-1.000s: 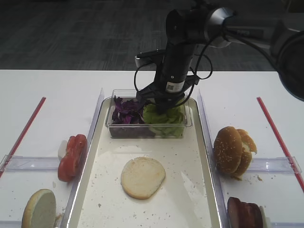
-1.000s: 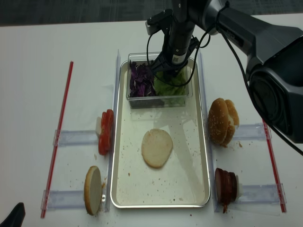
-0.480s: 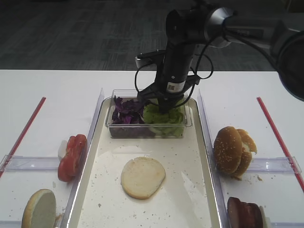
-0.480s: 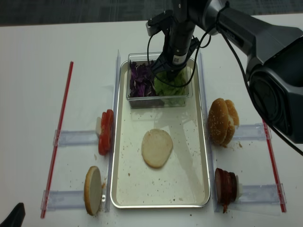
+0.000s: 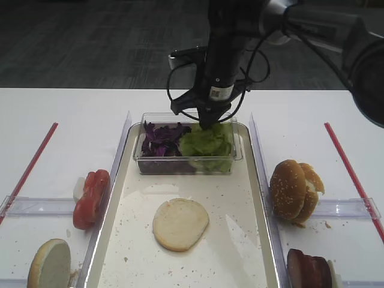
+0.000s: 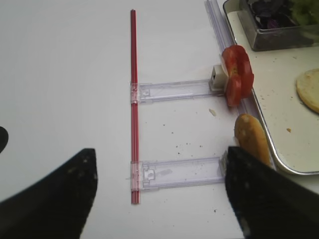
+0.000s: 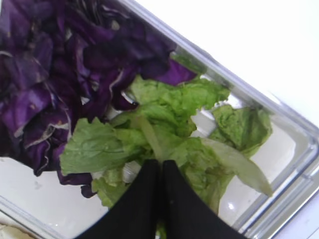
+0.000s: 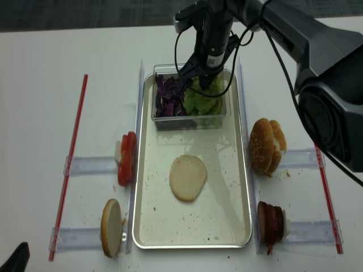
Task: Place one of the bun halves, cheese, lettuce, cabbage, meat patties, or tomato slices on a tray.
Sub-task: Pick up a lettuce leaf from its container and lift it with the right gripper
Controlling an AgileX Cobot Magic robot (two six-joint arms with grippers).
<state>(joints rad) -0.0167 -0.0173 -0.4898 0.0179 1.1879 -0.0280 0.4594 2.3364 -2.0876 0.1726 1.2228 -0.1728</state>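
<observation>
Though unreadable, gripper [image 5: 208, 123] sticker label

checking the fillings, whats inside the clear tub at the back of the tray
Purple cabbage fills its left side, lettuce its right. The right tool is shut on a lettuce leaf, hiding what lies beneath it.

white table [image 8: 39, 85], red strips [image 8: 71, 164], clear holders [image 6: 174, 90]

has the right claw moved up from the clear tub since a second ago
Yes. The right claw has risen, shut on lettuce, and is still inside the clear tub.
</observation>
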